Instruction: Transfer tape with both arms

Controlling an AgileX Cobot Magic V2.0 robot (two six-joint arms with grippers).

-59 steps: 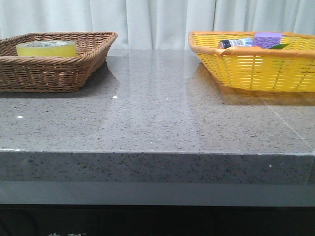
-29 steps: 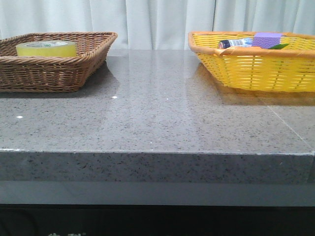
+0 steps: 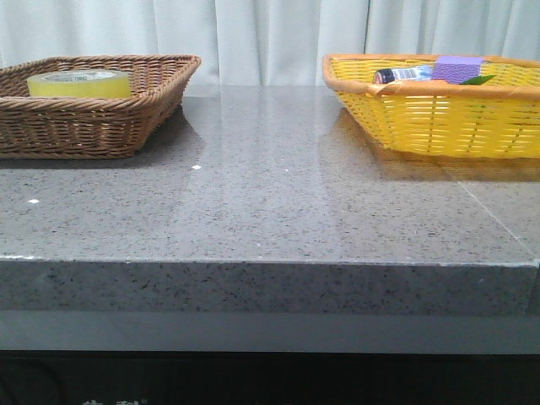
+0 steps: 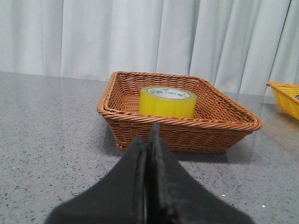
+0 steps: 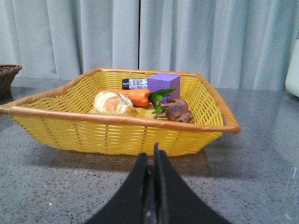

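The tape (image 3: 79, 83), a squat yellow roll with a pale face ring and green print, lies in a brown wicker basket (image 3: 126, 118) at the table's far left. It also shows in the left wrist view (image 4: 167, 101), inside the same basket (image 4: 187, 135). My left gripper (image 4: 148, 135) is shut and empty, low over the table, short of the basket's near wall. My right gripper (image 5: 153, 156) is shut and empty, in front of the yellow woven basket (image 5: 117, 133). Neither gripper shows in the front view.
The yellow basket (image 3: 439, 118) at the far right holds a purple block (image 5: 163, 84), a small bottle (image 5: 134, 83), a carrot (image 5: 133, 95), a bread roll (image 5: 112, 103) and a brown lump (image 5: 177, 112). The grey stone table (image 3: 270, 202) ends at a white curtain.
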